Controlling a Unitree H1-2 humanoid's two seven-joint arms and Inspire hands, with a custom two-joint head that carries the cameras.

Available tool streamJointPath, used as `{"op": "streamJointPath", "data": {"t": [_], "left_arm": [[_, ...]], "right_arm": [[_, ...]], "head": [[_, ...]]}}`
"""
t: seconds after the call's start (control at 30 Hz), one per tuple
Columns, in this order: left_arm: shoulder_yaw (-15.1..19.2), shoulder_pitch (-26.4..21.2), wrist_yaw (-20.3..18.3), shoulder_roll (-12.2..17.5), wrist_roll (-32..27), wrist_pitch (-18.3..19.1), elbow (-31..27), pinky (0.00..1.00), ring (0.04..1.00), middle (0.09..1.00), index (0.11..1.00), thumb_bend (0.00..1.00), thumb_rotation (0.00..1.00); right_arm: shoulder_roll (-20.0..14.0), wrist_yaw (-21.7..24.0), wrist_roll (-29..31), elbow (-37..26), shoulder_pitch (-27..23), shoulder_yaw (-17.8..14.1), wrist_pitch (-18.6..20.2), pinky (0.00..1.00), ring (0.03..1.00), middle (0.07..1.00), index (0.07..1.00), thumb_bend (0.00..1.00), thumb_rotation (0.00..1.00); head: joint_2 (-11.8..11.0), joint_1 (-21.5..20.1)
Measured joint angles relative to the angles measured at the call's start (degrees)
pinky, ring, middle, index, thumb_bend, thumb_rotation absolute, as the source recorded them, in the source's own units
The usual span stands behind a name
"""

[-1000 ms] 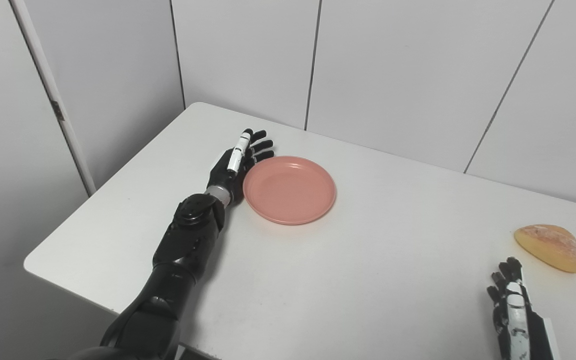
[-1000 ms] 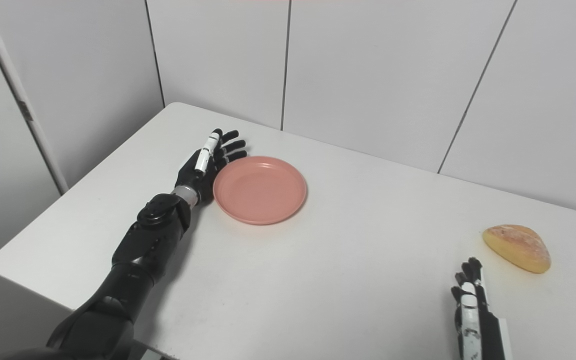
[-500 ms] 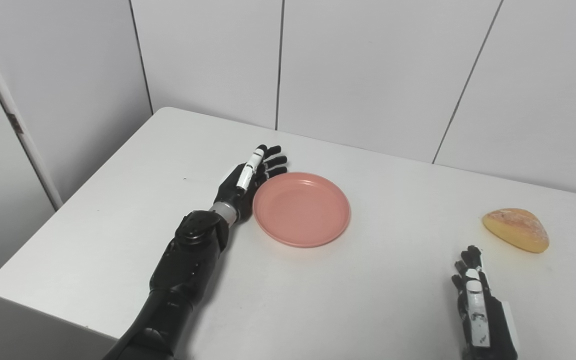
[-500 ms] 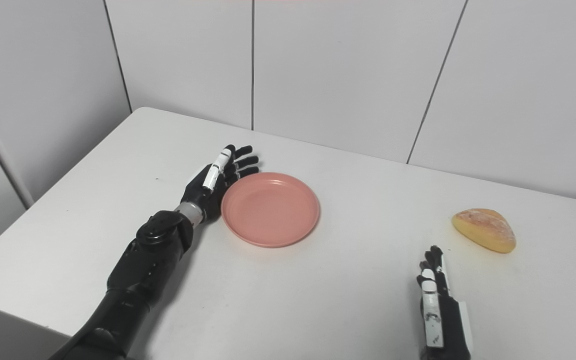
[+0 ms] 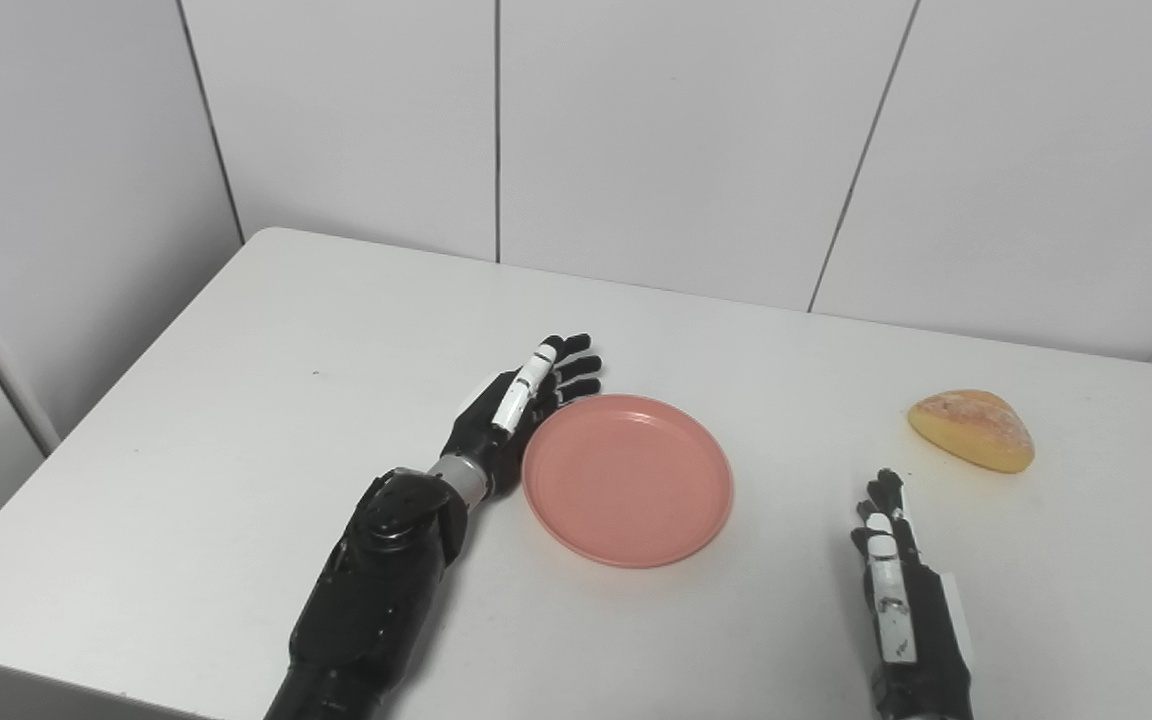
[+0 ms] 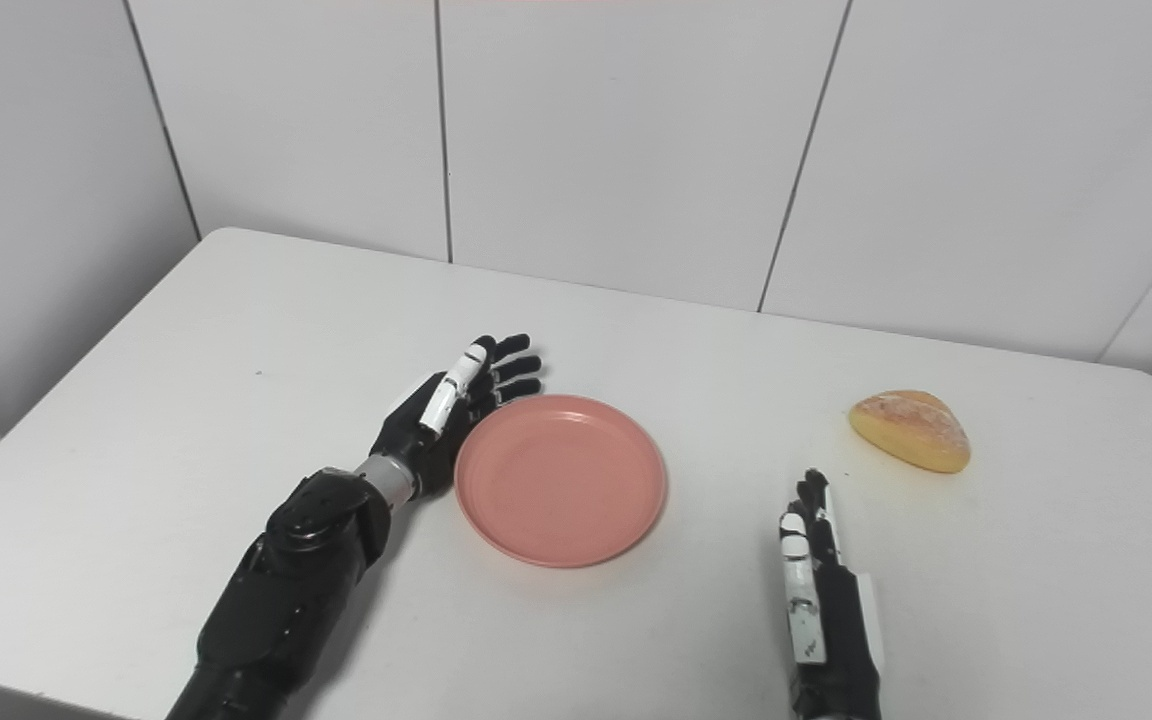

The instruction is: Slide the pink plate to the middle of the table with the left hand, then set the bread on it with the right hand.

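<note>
**Left hand pressing a pink plate toward the table's middle**

A black robotic left hand (image 5: 511, 415) is resting edge-on against the left rim of a round, shallow pink plastic plate (image 5: 628, 478), its fingers spread and held straight, gripping nothing. The plate is lying flat on the white rectangular table (image 5: 236, 400), roughly at the middle of its width and slightly toward the near side. It is empty.

A golden, half-moon bread roll (image 5: 972, 429) is sitting toward the far right of the table, well apart from the plate, its long axis running left to right. The right hand (image 5: 891, 575) is waiting near the front edge, fingers straight and slightly apart, holding nothing, pointing away from the robot.

The bread is lying beyond and a little to the right of the right hand's fingertips, so that hand is much the nearer one to it. The plate is lying between the two hands, to the left of the right hand. The slide looks nearly finished.
</note>
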Motion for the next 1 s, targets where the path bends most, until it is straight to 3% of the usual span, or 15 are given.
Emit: {"op": "streamJointPath", "data": {"t": [0.33,0.5,1.0], "left_arm": [[-0.78,1.64,0.22,-2.66,0.48,0.07,-1.52,0.90,0.896,0.904,0.901,0.33,1.00],[-1.30,2.44,0.09,-2.73,1.26,-1.36,-1.70,0.90,0.898,0.904,0.901,0.33,1.00],[-1.23,4.82,-0.25,-2.85,1.17,-0.08,-5.25,0.90,0.898,0.905,0.904,0.33,1.00]], "right_arm": [[0.86,-1.98,-2.48,-0.02,0.02,0.90,0.37,0.94,0.953,0.973,0.980,0.25,1.00],[1.64,-2.73,-3.13,-0.36,0.00,1.08,1.18,0.93,0.943,0.965,0.972,0.25,1.00],[2.55,-3.27,-4.35,-1.94,0.27,1.92,3.45,0.93,0.943,0.958,0.961,0.30,1.00]], "head": [[1.67,-3.52],[2.20,-5.37],[2.99,-10.45]]}}
